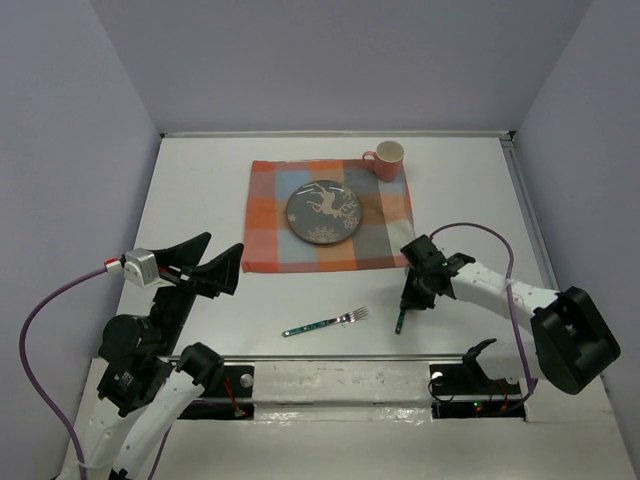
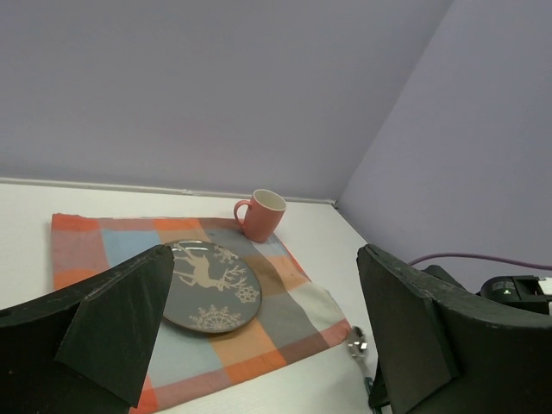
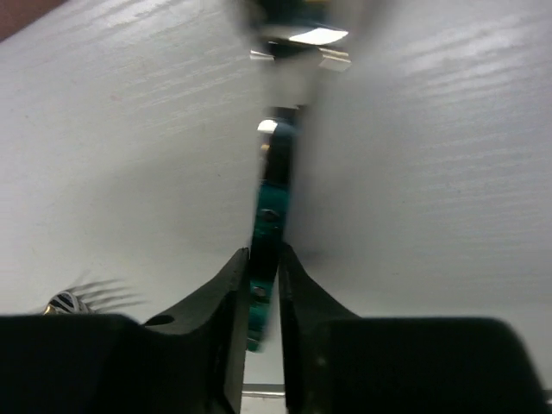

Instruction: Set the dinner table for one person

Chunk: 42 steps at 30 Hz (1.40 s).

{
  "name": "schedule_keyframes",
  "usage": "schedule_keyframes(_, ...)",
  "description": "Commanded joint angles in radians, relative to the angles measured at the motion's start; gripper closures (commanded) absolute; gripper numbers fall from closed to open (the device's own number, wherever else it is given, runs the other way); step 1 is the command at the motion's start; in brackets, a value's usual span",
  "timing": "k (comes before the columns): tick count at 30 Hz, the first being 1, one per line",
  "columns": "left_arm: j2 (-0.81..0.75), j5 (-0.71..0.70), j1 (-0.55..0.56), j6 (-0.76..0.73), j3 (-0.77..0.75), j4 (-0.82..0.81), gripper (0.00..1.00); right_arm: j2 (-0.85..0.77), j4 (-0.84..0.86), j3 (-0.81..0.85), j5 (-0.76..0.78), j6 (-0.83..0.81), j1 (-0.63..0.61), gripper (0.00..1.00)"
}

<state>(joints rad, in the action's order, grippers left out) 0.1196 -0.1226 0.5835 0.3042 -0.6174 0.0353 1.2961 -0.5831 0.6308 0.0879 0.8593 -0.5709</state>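
On the white dinner table (image 1: 200,190) an orange-and-grey plaid placemat (image 1: 270,205) carries a grey reindeer plate (image 1: 323,212) and a pink mug (image 1: 386,158). A green-handled fork (image 1: 325,323) lies near the front edge. Right of it, my right gripper (image 1: 405,300) is down at the table, its fingers (image 3: 233,293) pressed on both sides of a green-handled utensil (image 3: 272,190). The utensil's metal end (image 2: 358,345) lies by the placemat's near right corner. My left gripper (image 1: 222,250) hovers open and empty to the left of the placemat, facing the plate (image 2: 207,297).
Grey walls close the table at the back and sides. A silver taped strip (image 1: 330,375) runs along the near edge between the arm bases. Purple cables (image 1: 470,230) loop from both arms.
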Motion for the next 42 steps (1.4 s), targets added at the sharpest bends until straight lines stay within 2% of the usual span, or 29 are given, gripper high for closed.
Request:
schedule_keyframes(1, 0.014, 0.009, 0.009, -0.008, -0.015, -0.037, 0.01, 0.005, 0.019, -0.013, 0.056, 0.014, -0.009, 0.95)
schedule_keyframes(3, 0.02, 0.008, 0.007, -0.01, -0.013, -0.038, 0.01, -0.027, -0.004, -0.011, 0.073, 0.017, -0.009, 1.0)
schedule_keyframes(11, 0.028, 0.003, 0.007, -0.008, -0.013, -0.037, 0.01, -0.172, -0.081, 0.0, 0.104, 0.001, -0.009, 1.0)
schedule_keyframes(20, 0.043, 0.003, -0.002, -0.01, -0.013, -0.037, 0.01, -0.204, -0.158, 0.164, 0.138, -0.109, -0.018, 1.0)
schedule_keyframes(36, 0.101, 0.005, -0.025, -0.014, -0.016, -0.038, 0.01, 0.046, 0.035, 0.424, 0.191, -0.42, -0.018, 1.0)
schedule_keyframes(42, 0.1, 0.005, -0.045, -0.016, -0.016, -0.038, 0.01, 0.166, 0.115, 0.501, 0.162, -0.506, 0.026, 1.0)
